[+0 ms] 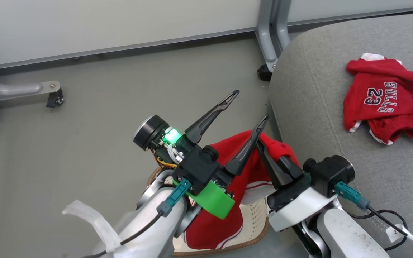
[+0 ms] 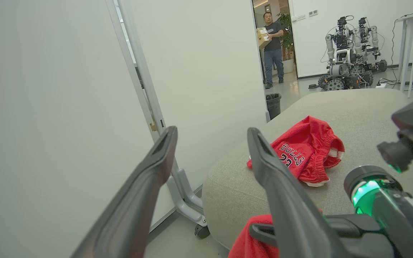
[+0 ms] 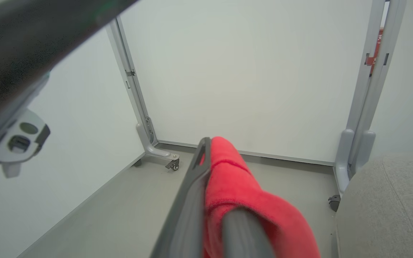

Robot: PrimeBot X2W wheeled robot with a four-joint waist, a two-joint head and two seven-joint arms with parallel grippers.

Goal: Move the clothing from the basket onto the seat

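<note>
Red garment (image 1: 212, 229) with white stripes is clamped in the closed fingers of the right gripper (image 1: 271, 157), draping below it over the basket (image 1: 255, 215). Left gripper (image 1: 251, 104), just beside, is spread and empty. Right of both grippers, a second red garment (image 1: 382, 96), printed "BULLS 23", lies on the grey seat (image 1: 317, 125).

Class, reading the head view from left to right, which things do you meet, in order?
caster wheel → left gripper → seat → BULLS 23 garment. Left out: the red cloth in the right gripper, which overlaps the left gripper.
</note>
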